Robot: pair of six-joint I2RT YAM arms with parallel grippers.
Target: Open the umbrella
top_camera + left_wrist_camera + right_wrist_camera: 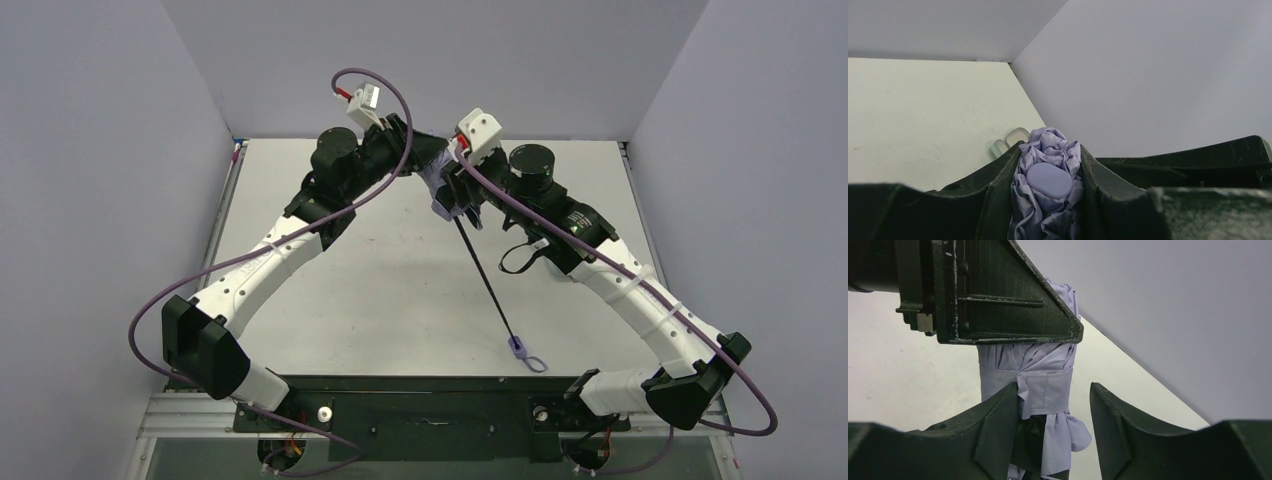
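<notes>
The left claw (1050, 150) was closed on the umbrella (1048, 181), both fingers pressed into the bunched lavender fabric on either side of a rounded lavender cap. The right claw (1053, 387) stood part open around the same bundle (one finger touched the fabric strap, the other stood clear), so it gripped nothing. The two claws met above the far middle of the table (400, 290), with the bundle raised off it. From the bundle the thin black shaft (485, 280) slanted down toward the near edge, ending at the small handle (517, 345). Its wrist loop (536, 363) appeared to rest on the table.
</notes>
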